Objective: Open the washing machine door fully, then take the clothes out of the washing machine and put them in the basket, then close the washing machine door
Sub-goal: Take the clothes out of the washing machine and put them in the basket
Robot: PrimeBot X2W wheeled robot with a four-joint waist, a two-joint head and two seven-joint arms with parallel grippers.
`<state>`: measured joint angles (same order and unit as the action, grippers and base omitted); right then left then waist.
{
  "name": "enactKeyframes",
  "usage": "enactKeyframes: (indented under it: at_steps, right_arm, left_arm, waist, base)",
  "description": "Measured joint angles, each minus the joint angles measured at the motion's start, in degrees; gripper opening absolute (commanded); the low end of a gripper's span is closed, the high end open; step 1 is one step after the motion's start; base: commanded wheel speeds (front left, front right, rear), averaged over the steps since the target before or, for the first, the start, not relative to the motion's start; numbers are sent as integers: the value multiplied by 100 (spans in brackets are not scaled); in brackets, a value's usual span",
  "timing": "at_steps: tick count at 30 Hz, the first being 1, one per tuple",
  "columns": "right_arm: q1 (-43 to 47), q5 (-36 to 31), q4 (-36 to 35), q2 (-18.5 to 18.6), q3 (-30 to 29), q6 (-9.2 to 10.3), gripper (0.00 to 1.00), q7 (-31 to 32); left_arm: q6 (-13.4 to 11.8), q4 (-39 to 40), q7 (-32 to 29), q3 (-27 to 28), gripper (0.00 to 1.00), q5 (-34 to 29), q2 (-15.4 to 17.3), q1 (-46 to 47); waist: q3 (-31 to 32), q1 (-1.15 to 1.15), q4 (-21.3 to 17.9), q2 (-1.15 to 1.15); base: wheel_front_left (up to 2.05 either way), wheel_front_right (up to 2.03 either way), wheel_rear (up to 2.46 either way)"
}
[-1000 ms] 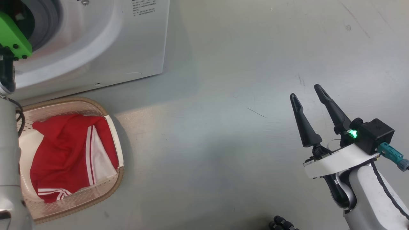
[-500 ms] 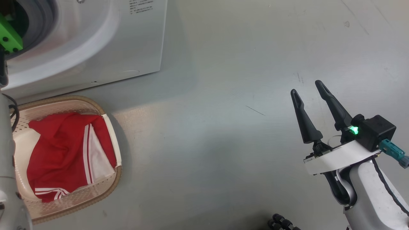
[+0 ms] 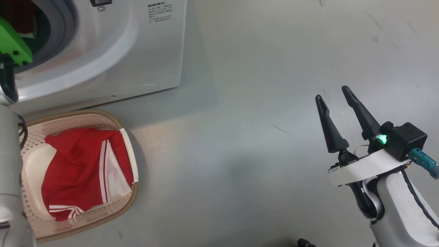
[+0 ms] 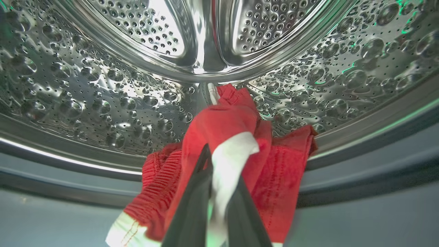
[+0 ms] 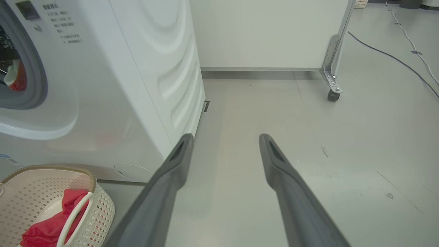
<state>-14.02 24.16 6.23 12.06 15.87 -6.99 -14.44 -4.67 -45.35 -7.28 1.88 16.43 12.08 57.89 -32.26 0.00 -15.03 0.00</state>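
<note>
We had a pale grey floor point(image 3: 240, 154), scuffed and scratched in places. On it stood the washing machine point(image 3: 144, 51), and the basket point(image 3: 134, 192) sat just before its front. Farther back, we saw a white panel point(image 5: 267, 34) on a caster point(image 5: 332, 95), cables point(image 5: 377, 48) trailing beside.

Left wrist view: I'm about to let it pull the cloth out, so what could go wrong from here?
The left hand pinches only a fold of the red garment, so it might slip free on the way out. Loose cloth hangs low and could drag or catch on the grey seal. The basket already holds a garment, so a trailing end may hang outside it.
</note>
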Motion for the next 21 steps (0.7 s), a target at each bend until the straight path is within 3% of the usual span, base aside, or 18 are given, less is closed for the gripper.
enactKeyframes:
  at_steps: [21]
  right_arm:
    - [245, -11, 225, -60, -246, 0, 100, 0]
  left_arm:
    - [508, -382, 1104, -525, 0, -191, -348, -1376]
  waist:
    - [1088, 0, 467, 0]
  base:
    - [0, 0, 0]
